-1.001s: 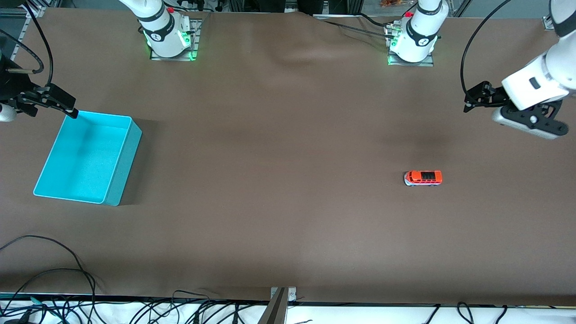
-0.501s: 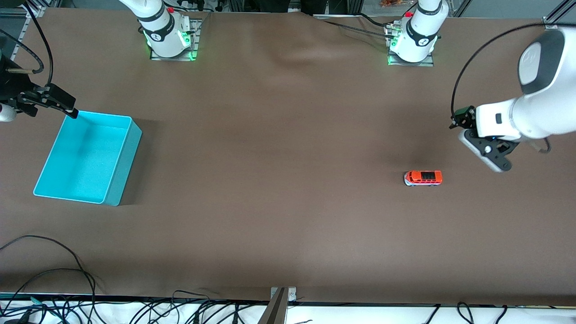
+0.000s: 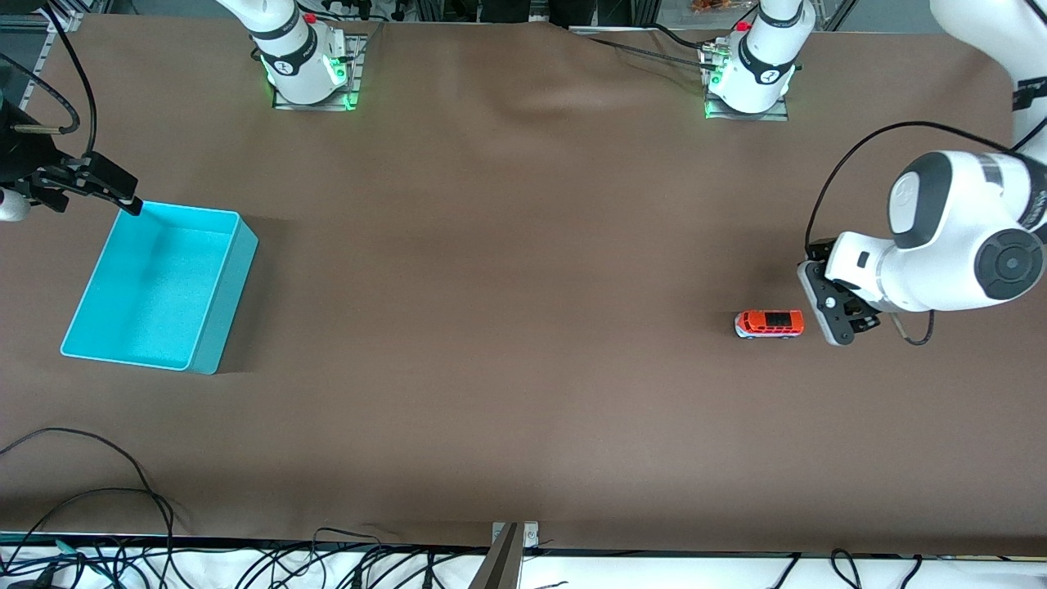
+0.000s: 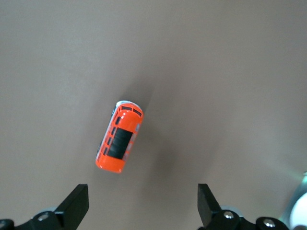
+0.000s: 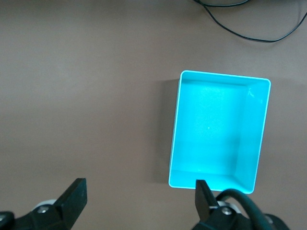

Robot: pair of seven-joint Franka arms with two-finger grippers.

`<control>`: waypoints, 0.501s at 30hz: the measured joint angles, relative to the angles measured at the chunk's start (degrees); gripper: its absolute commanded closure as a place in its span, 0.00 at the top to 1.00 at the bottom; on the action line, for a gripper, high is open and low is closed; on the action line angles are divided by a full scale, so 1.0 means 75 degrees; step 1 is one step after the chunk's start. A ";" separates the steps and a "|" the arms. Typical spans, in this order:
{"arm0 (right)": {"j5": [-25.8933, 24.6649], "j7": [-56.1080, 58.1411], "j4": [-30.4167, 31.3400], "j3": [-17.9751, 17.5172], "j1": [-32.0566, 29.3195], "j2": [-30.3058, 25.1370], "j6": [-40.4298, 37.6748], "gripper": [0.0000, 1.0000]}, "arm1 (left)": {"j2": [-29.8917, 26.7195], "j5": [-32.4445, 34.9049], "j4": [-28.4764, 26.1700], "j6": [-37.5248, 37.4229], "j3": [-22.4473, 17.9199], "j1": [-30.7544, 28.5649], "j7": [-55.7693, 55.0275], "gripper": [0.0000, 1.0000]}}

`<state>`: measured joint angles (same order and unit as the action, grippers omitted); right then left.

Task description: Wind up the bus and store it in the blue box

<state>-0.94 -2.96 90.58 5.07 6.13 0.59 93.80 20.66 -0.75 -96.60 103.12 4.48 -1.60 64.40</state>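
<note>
Glossy orange plastic bus [image 3: 769,323], smooth cyan plastic blue box [image 3: 214,315], matt brown table cover [image 3: 507,270]

Bus [image 3: 769,323] well apart from box [image 3: 155,286]

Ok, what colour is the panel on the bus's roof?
Dark, nearly black, set in the orange-red bus; the left wrist view shows it best.

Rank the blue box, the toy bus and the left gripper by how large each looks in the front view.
1. blue box, clearly largest.
2. left gripper; it hangs closer to the camera.
3. bus, clearly smallest.
</note>
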 measured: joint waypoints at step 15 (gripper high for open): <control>0.0000 0.0000 0.0000 0.0000 0.0000 0.0000 0.0000 1.00 | 0.0020 0.0020 -0.1818 0.2607 0.0000 0.0000 0.1682 1.00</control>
<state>-0.94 -2.96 90.58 5.07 6.13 0.59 93.80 20.82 -0.60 -110.23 122.67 4.47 -1.60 77.02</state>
